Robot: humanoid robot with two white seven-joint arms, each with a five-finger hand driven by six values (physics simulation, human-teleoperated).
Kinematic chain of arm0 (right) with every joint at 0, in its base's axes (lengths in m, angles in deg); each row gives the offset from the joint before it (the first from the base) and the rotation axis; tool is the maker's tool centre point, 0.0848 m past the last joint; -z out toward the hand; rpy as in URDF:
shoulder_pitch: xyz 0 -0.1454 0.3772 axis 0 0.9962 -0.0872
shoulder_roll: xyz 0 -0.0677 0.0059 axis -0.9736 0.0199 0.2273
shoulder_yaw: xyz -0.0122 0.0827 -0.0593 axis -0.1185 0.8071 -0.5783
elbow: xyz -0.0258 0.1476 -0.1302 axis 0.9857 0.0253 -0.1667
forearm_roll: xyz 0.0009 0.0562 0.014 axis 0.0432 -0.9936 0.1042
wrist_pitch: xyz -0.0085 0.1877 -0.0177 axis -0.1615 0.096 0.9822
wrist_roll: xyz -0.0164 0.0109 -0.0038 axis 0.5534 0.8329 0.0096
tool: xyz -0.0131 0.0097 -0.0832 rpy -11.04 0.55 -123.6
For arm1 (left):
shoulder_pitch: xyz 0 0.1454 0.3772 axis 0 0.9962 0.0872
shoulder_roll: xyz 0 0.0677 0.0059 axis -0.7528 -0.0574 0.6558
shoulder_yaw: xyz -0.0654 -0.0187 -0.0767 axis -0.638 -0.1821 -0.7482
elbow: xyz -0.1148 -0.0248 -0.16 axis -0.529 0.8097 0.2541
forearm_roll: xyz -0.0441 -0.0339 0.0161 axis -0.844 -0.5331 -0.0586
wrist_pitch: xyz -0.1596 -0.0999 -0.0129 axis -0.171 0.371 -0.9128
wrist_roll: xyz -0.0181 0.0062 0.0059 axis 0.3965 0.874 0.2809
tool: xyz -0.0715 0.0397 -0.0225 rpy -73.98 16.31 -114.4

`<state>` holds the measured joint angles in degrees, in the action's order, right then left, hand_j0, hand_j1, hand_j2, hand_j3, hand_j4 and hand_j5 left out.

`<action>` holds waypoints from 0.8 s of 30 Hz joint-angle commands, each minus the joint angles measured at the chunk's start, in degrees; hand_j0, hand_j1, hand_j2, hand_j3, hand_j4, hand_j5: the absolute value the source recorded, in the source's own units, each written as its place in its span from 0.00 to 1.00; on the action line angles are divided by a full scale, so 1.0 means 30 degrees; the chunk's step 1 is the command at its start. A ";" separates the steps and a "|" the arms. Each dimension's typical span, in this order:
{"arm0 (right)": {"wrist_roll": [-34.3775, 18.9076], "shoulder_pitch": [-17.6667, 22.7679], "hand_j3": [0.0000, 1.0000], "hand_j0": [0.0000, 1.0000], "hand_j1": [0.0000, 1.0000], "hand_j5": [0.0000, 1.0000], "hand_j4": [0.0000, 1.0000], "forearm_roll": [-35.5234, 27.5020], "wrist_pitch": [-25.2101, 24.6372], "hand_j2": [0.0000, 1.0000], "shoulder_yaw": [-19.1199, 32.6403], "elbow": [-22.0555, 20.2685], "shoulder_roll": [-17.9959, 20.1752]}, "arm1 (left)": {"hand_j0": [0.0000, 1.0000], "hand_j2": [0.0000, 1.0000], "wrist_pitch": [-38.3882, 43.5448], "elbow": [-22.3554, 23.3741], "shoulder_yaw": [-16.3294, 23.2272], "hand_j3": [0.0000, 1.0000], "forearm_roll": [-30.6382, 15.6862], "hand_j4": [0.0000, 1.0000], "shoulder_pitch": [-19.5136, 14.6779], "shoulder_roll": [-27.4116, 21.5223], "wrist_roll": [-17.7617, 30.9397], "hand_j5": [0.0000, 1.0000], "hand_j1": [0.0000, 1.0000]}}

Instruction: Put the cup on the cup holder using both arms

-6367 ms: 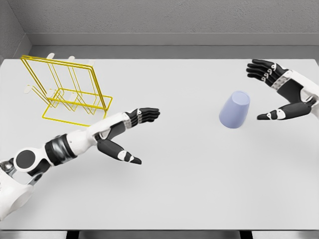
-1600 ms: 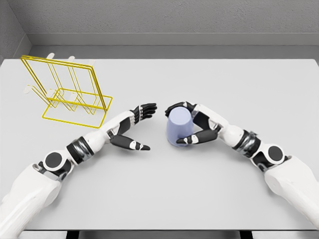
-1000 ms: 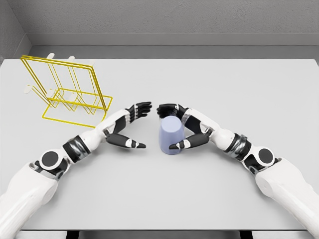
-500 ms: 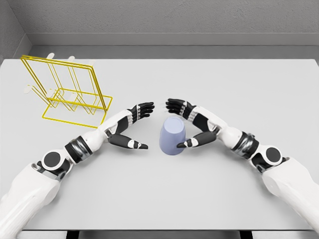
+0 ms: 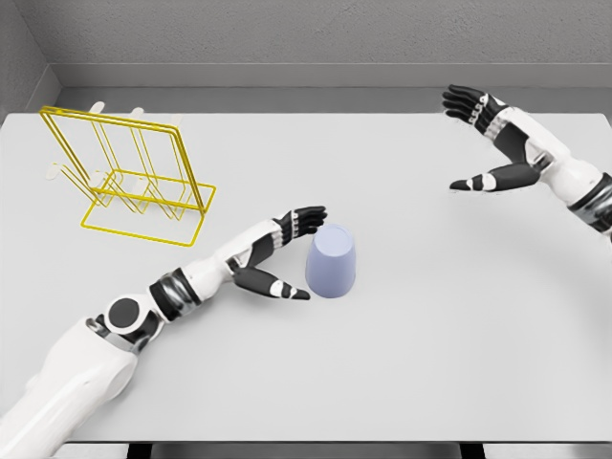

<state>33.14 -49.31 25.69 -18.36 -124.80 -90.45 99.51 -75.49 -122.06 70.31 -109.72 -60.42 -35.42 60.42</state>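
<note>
A pale blue cup [image 5: 333, 261] stands upside down near the middle of the white table [image 5: 430, 335]. My left hand [image 5: 295, 251] is open just to its left, fingers behind the cup's upper left and thumb at its lower left, not closed on it. My right hand [image 5: 483, 137] hangs open far off at the back right, holding nothing. The yellow wire cup holder [image 5: 124, 177] stands at the back left, with white-tipped pegs.
A grey wall runs along the table's far edge. The table's front edge lies near the bottom of the view.
The right hand has let go of the cup and drawn back to the far right. The left hand has moved right, up to the cup. The cup stays standing mid-table.
</note>
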 commanded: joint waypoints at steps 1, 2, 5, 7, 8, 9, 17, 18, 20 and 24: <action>-0.0001 -0.0088 1.00 1.00 1.00 1.00 1.00 0.1287 -0.0007 1.00 -0.0267 -0.0190 0.0402 | 1.00 1.00 -0.0016 0.0049 0.0068 1.00 -0.0105 1.00 0.0000 0.0135 -0.0040 1.00 1.00; -0.0001 -0.0644 1.00 1.00 1.00 1.00 1.00 0.5589 -0.0007 1.00 -0.0209 -0.0103 0.0431 | 1.00 1.00 -0.0016 0.0078 0.0068 1.00 -0.0105 1.00 0.0000 0.0135 -0.0069 1.00 1.00; 0.8087 -0.1524 1.00 1.00 1.00 1.00 1.00 1.7226 -0.0007 1.00 -0.0062 -0.0220 0.1368 | 1.00 1.00 0.0013 0.0166 0.0009 1.00 -0.0193 1.00 -0.0146 0.0194 -0.0069 1.00 1.00; 0.9469 -0.1612 1.00 1.00 1.00 1.00 1.00 1.8519 -0.0007 1.00 -0.0062 -0.0220 0.1602 | 1.00 1.00 0.0013 0.0371 0.0009 1.00 -0.0222 1.00 -0.0293 0.0194 -0.0069 1.00 1.00; 0.9469 -0.1612 1.00 1.00 1.00 1.00 1.00 1.8519 -0.0007 1.00 -0.0062 -0.0161 0.1720 | 1.00 1.00 0.0043 0.0546 -0.0020 1.00 -0.0193 1.00 -0.0323 0.0223 -0.0069 1.00 1.00; 0.9352 -0.1641 1.00 1.00 1.00 1.00 1.00 1.8519 -0.0007 1.00 -0.0062 -0.0132 0.1778 | 1.00 1.00 0.0013 0.0664 -0.0020 1.00 -0.0193 1.00 -0.0410 0.0369 -0.0069 1.00 1.00; 0.9410 -0.1525 1.00 1.00 1.00 1.00 1.00 1.8548 -0.0007 1.00 -0.0208 -0.0073 0.2862 | 1.00 1.00 -0.0016 0.0840 0.0185 1.00 0.0042 1.00 -0.0439 0.0838 -0.0069 1.00 1.00; 0.9410 -0.1466 1.00 1.00 1.00 1.00 1.00 1.8548 -0.0007 1.00 -0.0208 -0.0015 0.2892 | 1.00 1.00 -0.0016 0.0927 0.0185 1.00 0.0042 1.00 -0.0410 0.0985 -0.0069 1.00 1.00; 0.9293 -0.1612 1.00 1.00 1.00 1.00 1.00 1.8548 -0.0007 1.00 -0.0208 0.0015 0.2892 | 1.00 1.00 0.0013 0.1045 0.0360 1.00 0.0042 1.00 -0.0440 0.1161 -0.0069 1.00 1.00; 0.9264 -0.1671 1.00 1.00 1.00 1.00 1.00 1.8548 -0.0007 1.00 -0.0267 0.0073 0.2862 | 1.00 1.00 0.0013 0.1074 0.0419 1.00 0.0042 1.00 -0.0469 0.1248 -0.0069 1.00 1.00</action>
<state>60.94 -54.32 81.64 -18.34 -125.56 -90.26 108.03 -75.47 -118.92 71.44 -109.28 -61.82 -31.92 60.21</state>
